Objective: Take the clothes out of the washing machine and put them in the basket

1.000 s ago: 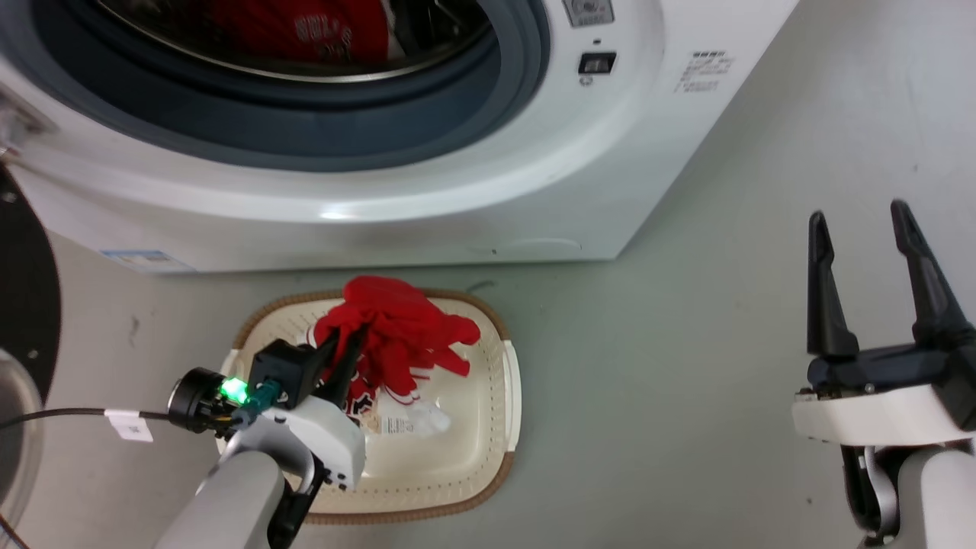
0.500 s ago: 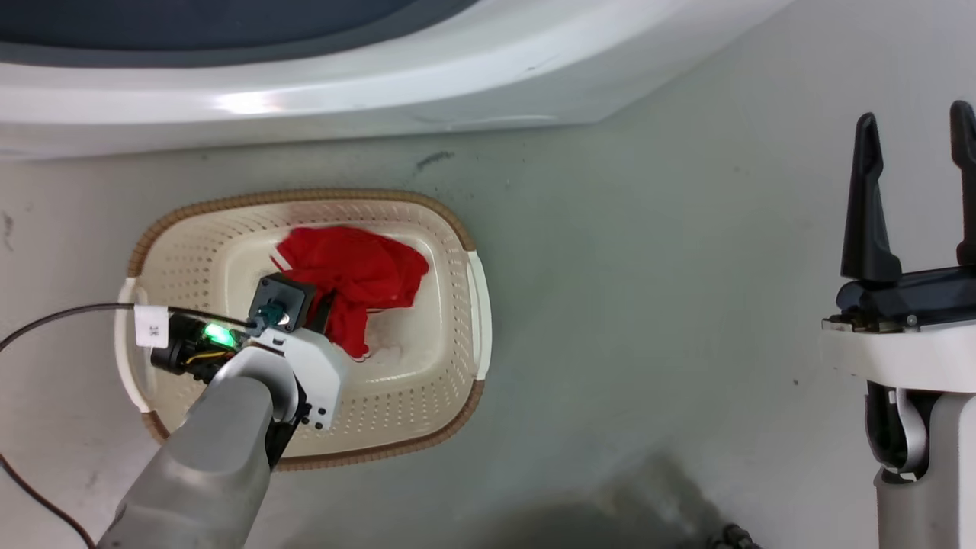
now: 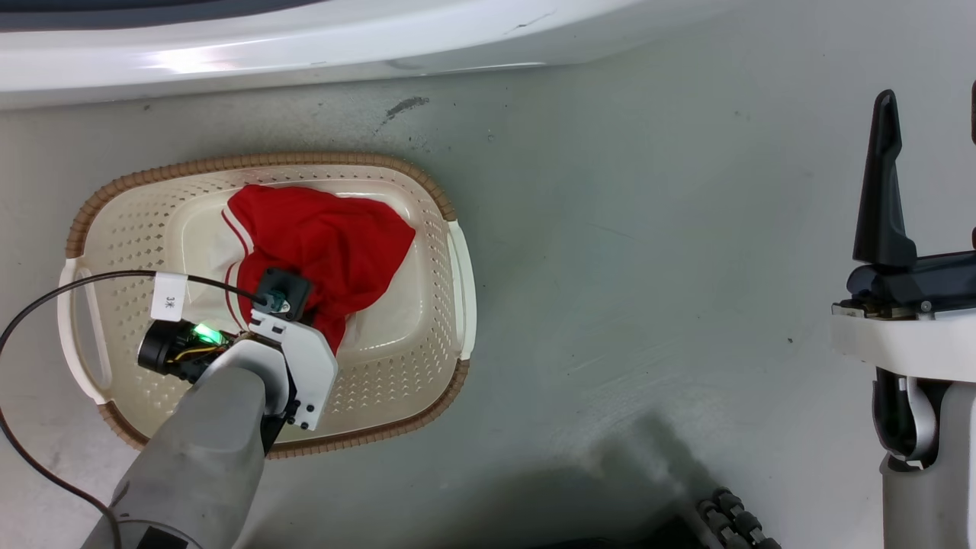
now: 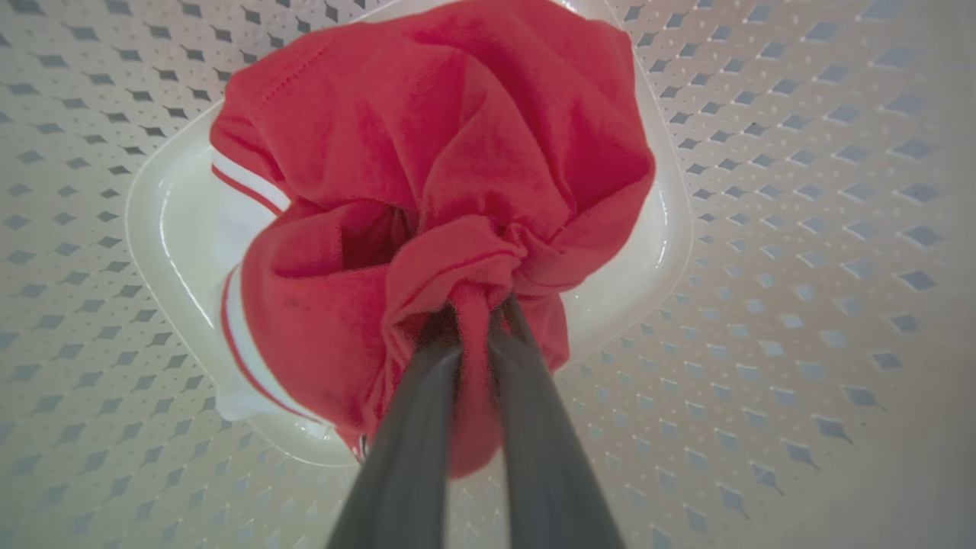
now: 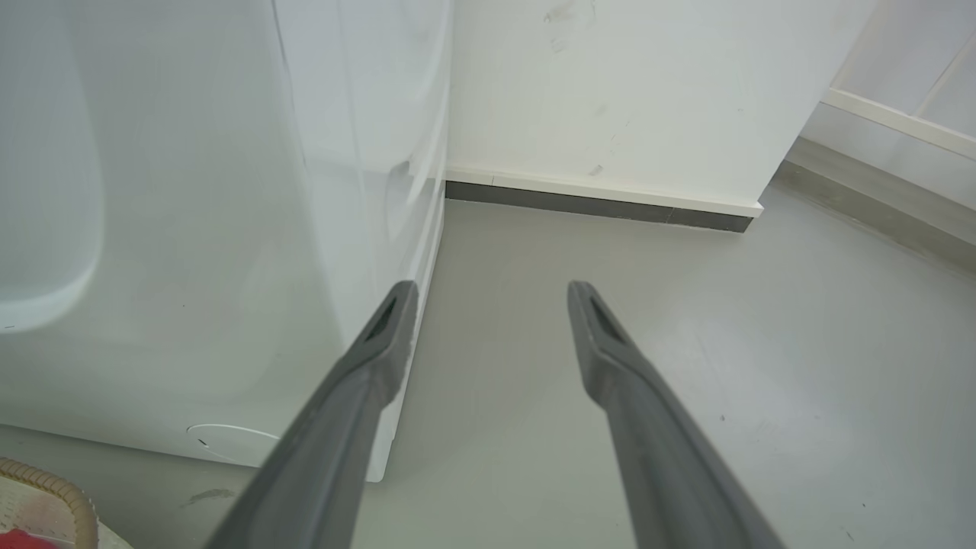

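My left gripper is pinched on a bunch of the red clothes low inside the basket, not yet released; right gripper is spread empty at 3 o'clock, and the washing machine is at 12, remaining load unknown.

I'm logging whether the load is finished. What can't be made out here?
Drum of the washing machine: cut off by the head view's top edge, so anything left inside is unseen.
Tips of the left pincer: buried in the red clothes in the left wrist view, covered by its own wrist in the head view.
Garment count in the basket: folds hide it.
One finger of the right pincer: cut by the head view's right edge.
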### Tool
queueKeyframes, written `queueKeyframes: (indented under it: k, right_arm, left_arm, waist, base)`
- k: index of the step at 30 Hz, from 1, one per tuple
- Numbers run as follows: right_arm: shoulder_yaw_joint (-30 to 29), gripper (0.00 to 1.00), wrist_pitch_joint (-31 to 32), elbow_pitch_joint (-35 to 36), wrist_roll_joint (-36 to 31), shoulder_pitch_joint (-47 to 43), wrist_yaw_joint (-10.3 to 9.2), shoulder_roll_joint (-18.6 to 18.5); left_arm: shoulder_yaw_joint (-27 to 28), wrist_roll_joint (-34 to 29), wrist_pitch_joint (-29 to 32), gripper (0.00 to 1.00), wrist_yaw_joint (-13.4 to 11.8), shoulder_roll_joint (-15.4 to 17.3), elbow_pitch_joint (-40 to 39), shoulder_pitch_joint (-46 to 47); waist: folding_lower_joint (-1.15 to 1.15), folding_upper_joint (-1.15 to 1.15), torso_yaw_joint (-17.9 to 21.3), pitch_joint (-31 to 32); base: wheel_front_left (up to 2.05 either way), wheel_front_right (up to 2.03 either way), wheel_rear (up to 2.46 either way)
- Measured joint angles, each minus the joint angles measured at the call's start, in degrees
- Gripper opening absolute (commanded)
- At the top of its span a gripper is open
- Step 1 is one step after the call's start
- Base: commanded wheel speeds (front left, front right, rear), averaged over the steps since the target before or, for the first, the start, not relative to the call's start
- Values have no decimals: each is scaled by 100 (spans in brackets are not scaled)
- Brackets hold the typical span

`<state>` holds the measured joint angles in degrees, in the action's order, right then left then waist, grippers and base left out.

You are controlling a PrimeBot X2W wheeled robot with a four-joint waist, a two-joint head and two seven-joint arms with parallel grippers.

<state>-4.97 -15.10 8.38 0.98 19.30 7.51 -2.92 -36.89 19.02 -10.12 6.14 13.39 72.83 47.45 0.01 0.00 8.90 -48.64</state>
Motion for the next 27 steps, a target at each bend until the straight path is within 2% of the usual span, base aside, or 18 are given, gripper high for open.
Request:
queueKeyframes:
  k: [1,2,3,10,17,27]
  right_arm:
    - [1,100,1,-8,-1,10,0,0]
    - [4,100,1,-20,-2,12,0,0]
    - [4,100,1,-31,-3,12,0,0]
    - [98,100,0,-147,-52,-18,1,1]
    - [144,100,1,-294,-158,-283,0,0]
    - [141,100,0,-446,-318,-669,0,1]
  left_arm:
    - [-15,9,16,22,1,-20,11,-3]
    - [-33,11,11,94,1,-34,21,-11]
    - [-46,23,3,100,2,-62,33,-23]
    - [-109,80,-255,100,36,-182,63,-247]
    - [89,311,-471,100,11,-372,-86,-561]
    - [842,386,-494,100,-407,-268,-1726,-1456]
  waist:
    - [0,0,-1,11]
    - [0,0,-3,30]
    - [0,0,-8,57]
    - [-1,0,-72,433]
    - [-1,0,-194,1055]
    - [-2,0,-501,1973]
  base:
    - [0,0,0]
    - [0,0,0]
    - [0,0,0]
    - [0,0,0]
    - [0,0,0]
    - [0,0,0]
